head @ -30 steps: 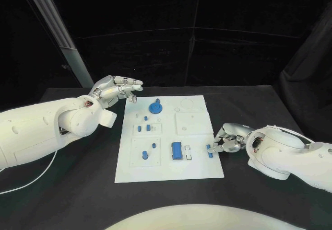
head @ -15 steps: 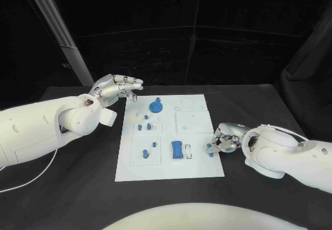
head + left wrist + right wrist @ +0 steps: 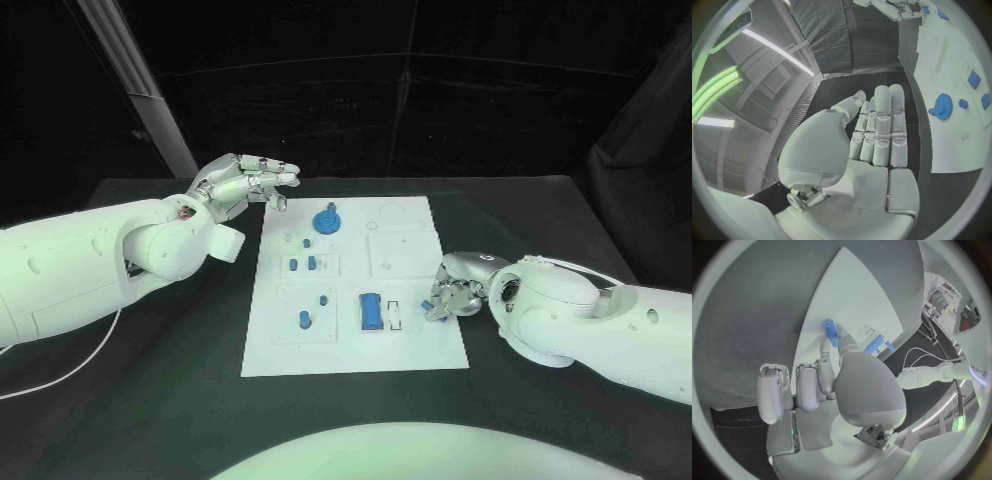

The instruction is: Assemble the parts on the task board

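**Right hand pinches a blue peg at the board's edge**

The black surface [image 3: 144, 400] carries the white task board [image 3: 418, 352] at its centre. The left hand [image 3: 242, 183] hovers off the board's 11 o'clock corner, holding nothing, fingers straight and side by side. The right hand [image 3: 450, 295] sits at the board's 4 o'clock edge, thumb and a finger clamped on a small blue peg [image 3: 830, 331], which is tilted over the white plate. On the board, a blue gear [image 3: 326, 222] lies at 12 o'clock, a long blue block [image 3: 371, 312] sits toward 6 o'clock, just left of the right hand, and smaller blue parts [image 3: 300, 264] rest near the 9 o'clock side.
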